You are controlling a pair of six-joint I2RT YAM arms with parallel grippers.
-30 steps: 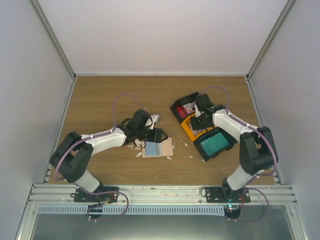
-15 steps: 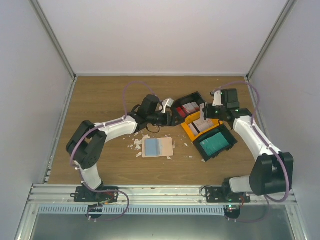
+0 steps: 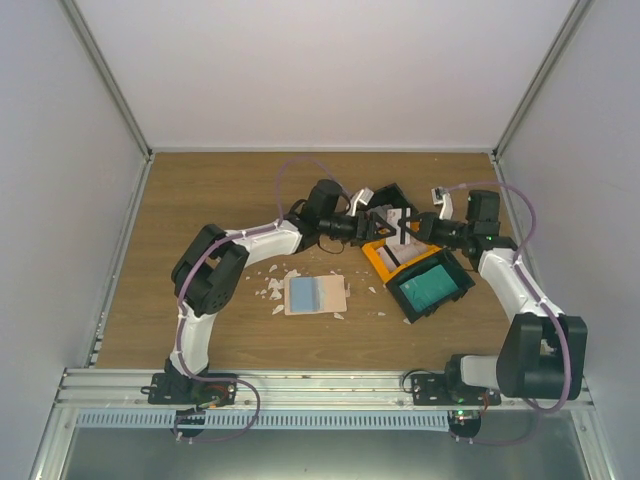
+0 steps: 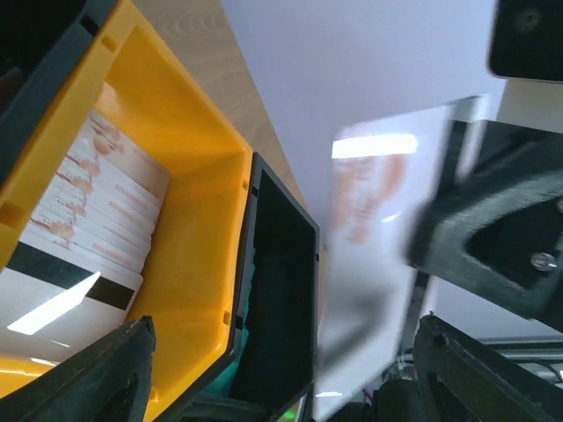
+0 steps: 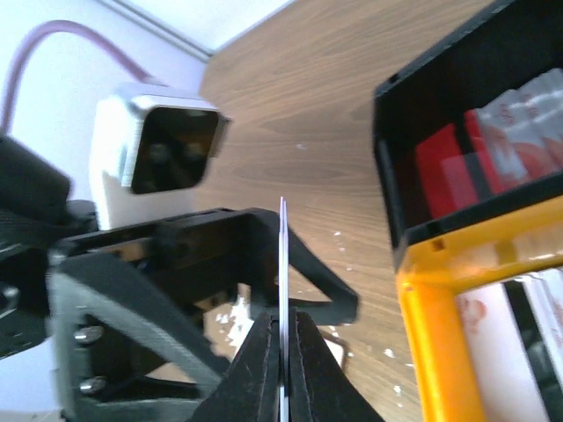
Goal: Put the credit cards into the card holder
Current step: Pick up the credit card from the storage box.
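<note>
Right pincer [image 5: 281, 347]: clamped on the lower edge of one white card [image 4: 374, 264], which stands upright and edge-on in its own wrist view. Left pincer [image 4: 288, 327]: wide, nothing in it, its fingers standing either side of that card. I read this as a hand-over in mid-air, not yet made.

Below the two pincers is the yellow bin [image 4: 198, 202] with more white cards. The black bin [image 5: 387, 158] with the red cards [image 5: 444, 163] is just beside it. The card holder [image 3: 316, 295] lies open on the bench [image 3: 200, 190], pale inside up, well apart from both pincers and nearer the arm bases. White scraps [image 3: 268, 290] lie to its left.

Risks, as I judge them:
- The card is thin and held by one edge only. If I release the right before the left has bitten, it drops, likely back into a bin.
- If the left closes off-centre, the card may twist or bow, then arrive skewed at the holder's pocket.
- Fingers of both arms are close together, so a collision is possible on closing.

Versus one second ago: the left arm was low over the card holder and the right over the bins. Both now meet above the bins, the left has opened wider, and the holder has not moved.
</note>
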